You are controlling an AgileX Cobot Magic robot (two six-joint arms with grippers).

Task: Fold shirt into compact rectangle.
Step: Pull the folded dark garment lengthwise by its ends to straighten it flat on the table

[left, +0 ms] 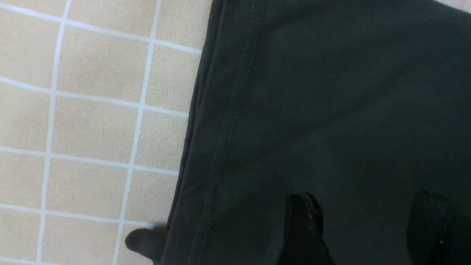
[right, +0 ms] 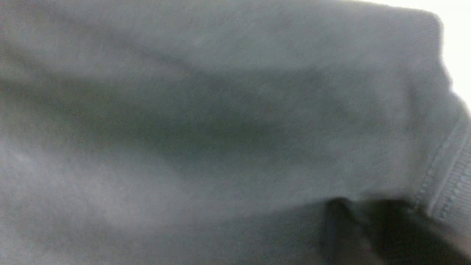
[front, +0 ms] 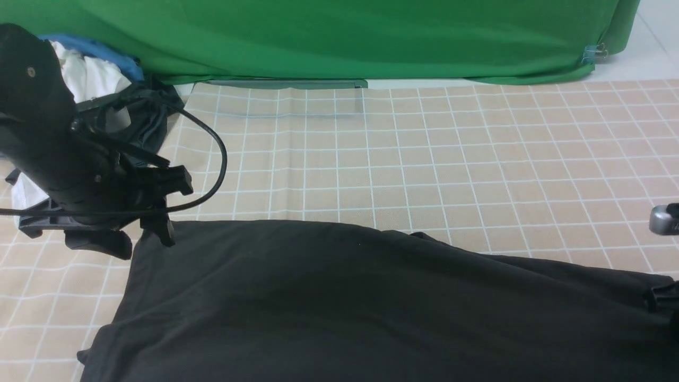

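Note:
The black shirt (front: 360, 302) lies spread over the near half of the checked cloth, mostly flat with soft ridges. No print shows. My left gripper (front: 171, 208) hangs at its far left corner. In the left wrist view its two fingers (left: 305, 224) stand apart above the fabric, beside the stitched hem (left: 224, 121), with nothing between them. Only a black part of my right gripper (front: 662, 298) shows, at the shirt's right edge. The right wrist view is filled with blurred shirt fabric (right: 206, 121) pressed close. A dark finger (right: 336, 224) shows there, but how the jaws stand is unclear.
A heap of other garments, white (front: 90, 79), blue (front: 101, 49) and dark (front: 146, 119), sits at the back left behind my left arm. A green backdrop (front: 371, 37) closes the far side. The left arm's cable (front: 220, 159) loops over the cloth. A silver part (front: 662, 220) pokes in at the right edge.

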